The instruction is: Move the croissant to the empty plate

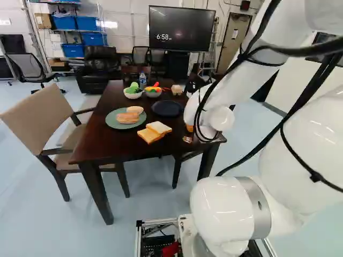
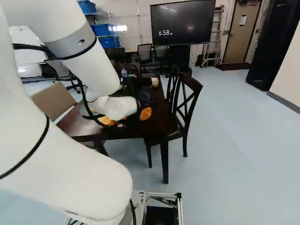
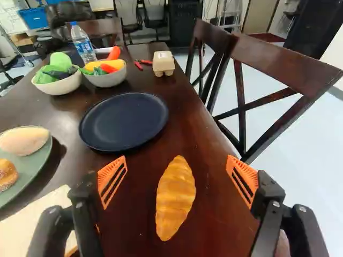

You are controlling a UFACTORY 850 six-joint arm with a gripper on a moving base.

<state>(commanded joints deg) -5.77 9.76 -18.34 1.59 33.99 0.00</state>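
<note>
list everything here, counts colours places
wooden table: one, brown, ahead
croissant: one, golden, on table
round plate: one, dark blue, past croissant
second plate: one, green, under two buns
bread slices: two, pale yellow, near buns
round bowls: two, pale, past plates, holding vegetables
plastic bottle: one, clear, behind bowls
egg carton: one, beige, past plates
small peppers: two, red, by carton
cross-backed chairs: two, brown, beside table
fabric armchair: one, tan, opposite them
flat screen: one, black, far back
plastic bins: several, blue, far back
arm: one, white, over table
gripper: one, black, open, above table
</note>
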